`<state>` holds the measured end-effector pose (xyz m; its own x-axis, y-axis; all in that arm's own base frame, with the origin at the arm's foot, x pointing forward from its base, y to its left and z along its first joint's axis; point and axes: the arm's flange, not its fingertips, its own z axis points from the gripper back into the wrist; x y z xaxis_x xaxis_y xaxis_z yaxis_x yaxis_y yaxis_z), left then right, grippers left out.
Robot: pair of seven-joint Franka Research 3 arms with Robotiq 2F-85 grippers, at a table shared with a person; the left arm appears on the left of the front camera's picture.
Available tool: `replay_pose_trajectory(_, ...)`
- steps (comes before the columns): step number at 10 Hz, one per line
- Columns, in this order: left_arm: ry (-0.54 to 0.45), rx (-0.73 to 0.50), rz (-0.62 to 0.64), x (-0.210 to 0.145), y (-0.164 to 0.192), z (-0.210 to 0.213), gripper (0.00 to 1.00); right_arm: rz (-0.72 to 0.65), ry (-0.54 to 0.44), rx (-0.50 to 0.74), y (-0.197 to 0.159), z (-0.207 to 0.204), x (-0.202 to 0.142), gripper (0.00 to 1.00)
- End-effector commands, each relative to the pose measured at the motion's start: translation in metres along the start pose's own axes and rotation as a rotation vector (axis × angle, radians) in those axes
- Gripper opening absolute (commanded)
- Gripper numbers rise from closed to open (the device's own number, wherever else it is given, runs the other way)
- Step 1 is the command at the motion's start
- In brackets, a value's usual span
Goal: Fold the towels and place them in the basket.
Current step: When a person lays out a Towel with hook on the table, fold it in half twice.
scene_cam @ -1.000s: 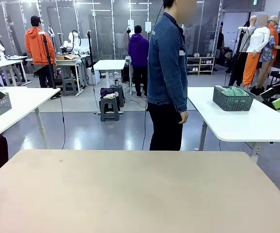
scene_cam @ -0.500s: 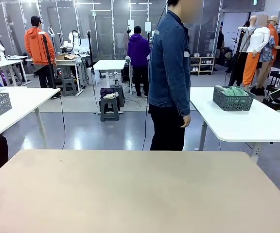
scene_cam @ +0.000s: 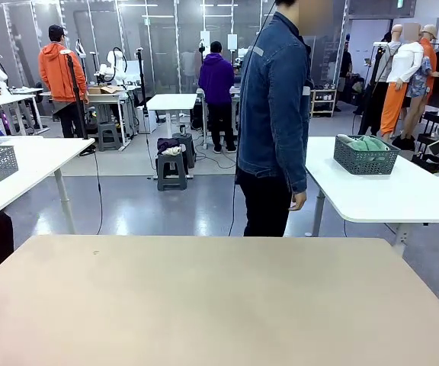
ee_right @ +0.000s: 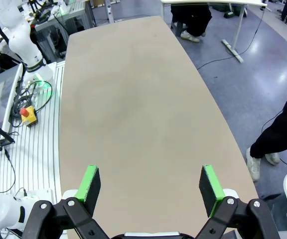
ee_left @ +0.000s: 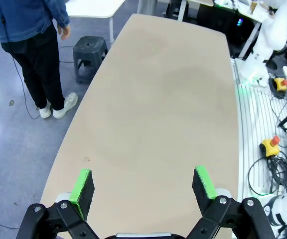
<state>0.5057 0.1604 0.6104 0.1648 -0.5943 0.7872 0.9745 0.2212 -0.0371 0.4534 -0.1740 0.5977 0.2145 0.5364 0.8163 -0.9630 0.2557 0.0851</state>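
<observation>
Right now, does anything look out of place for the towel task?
Yes. The basket, with towels piled in it, stands on a white side table to the right of the person, not on the beige table under the open left gripper and right gripper.

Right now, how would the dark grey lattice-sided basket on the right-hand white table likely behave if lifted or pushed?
The dark grey lattice-sided basket probably stays rigid: its walls stand straight. Likely light, given perforated sides and soft green cloth inside. Low and wide, it should slide on the white table rather than tip.
</observation>
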Motion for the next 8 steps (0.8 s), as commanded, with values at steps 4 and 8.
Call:
replay_pose_trajectory(4,0.0,0.002,-0.001,0.0003,-0.0004,-0.0003,1.0,-0.005,-0.002,-0.004,0.0007,0.0024,-0.0024,1.0)
replay_pose_trajectory(8,0.0,0.002,-0.001,0.0003,-0.0004,-0.0003,1.0,-0.005,0.0,-0.007,0.0005,0.0032,-0.0023,1.0)
